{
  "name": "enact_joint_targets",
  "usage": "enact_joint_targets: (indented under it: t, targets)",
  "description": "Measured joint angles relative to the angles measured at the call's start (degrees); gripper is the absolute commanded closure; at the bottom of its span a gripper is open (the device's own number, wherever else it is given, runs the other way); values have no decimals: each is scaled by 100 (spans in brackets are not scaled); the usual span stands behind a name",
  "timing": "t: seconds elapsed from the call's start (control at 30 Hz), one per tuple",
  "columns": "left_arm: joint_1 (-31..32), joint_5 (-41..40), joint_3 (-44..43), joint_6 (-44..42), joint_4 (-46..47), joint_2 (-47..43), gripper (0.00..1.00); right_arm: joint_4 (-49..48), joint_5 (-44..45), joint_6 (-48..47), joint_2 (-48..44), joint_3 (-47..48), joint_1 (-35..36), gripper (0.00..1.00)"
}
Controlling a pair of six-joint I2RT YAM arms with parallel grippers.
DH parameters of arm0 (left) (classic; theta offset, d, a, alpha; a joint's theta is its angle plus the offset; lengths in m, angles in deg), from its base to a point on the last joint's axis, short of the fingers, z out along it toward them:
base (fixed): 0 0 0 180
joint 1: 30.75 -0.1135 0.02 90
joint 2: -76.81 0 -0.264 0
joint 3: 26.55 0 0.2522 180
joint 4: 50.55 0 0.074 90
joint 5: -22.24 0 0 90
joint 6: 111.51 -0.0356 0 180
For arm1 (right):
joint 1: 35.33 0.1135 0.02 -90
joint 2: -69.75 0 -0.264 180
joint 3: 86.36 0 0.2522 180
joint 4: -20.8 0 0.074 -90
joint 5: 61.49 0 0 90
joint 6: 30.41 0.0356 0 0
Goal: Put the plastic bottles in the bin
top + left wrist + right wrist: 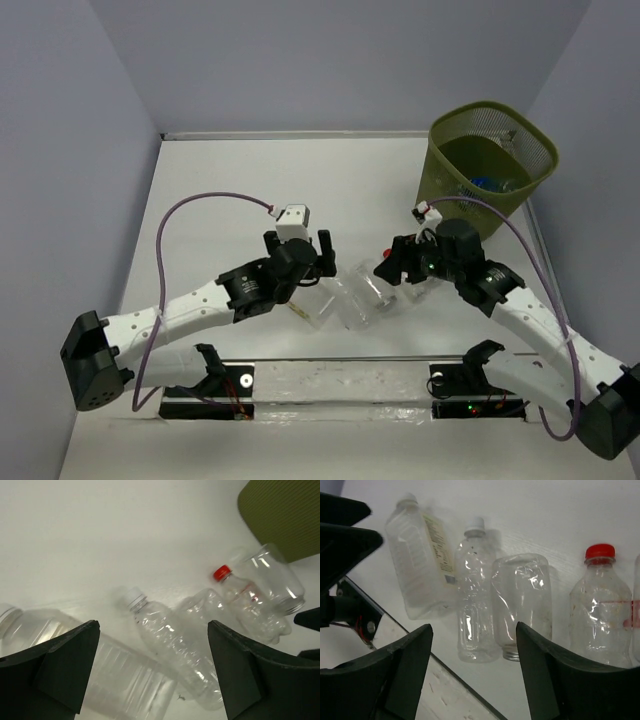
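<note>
Both my grippers are open and empty. The left gripper is spread wide over the pile, and the right gripper hangs above the same row with its fingers apart, holding nothing. The bottles lie on their sides on the table between my two wrists, close together. The bin stands well apart at the far right corner, with a blue-cap bottle already inside.

From the right wrist I see, left to right, a square bottle, a white-cap bottle, a capless bottle and a red-cap bottle. All look empty, so I judge them very light, thin-walled and easy to dent (several are crumpled as they lie). Being smooth and round, they will likely roll or squirt out of a hard pinch. I would take one across the middle of its body and close gently. The white-cap bottle sits most squarely under my right fingers, but its neighbours lie just beside it, so a finger may nudge them. The square bottle's flat sides should hold most surely.
</note>
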Motion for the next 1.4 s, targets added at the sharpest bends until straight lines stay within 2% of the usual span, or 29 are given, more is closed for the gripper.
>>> enact_joint_targets:
  t: [0.03,0.13,0.37,0.63,0.73,0.77,0.83,0.87,0.93,1.13,1.4]
  targets:
    - [0,0,96,57,-186,-96,1,-7,96,-39,153,-28,92,19]
    - [0,-44,149,118,-476,-656,1,11,345,-125,590,-142,243,14]
    - [-13,-181,-219,-216,-837,-1672,1,42,844,-308,1818,-116,675,13]
    - [-39,-308,-39,-586,-970,-1790,1,46,1038,-382,2798,199,841,14]
    - [-39,-313,11,-614,-1038,-1770,1,-4,1091,-387,3010,345,907,22]
    - [-39,-313,15,-621,-1067,-1781,1,-28,1106,-385,3091,400,935,32]
    - [-39,-313,33,-623,-1067,-1821,1,-81,1147,-391,3185,481,984,39]
    - [-39,-313,42,-623,-1071,-1845,1,-109,1196,-382,3230,527,1025,48]
    - [-39,-310,46,-621,-1075,-1878,1,-127,1270,-385,3226,570,1049,57]
    - [-39,-195,46,-577,-1051,-1744,1,61,1646,-444,2813,922,1075,57]
    - [-42,240,313,-345,-743,-1460,1,195,2924,-1084,1958,2885,964,57]
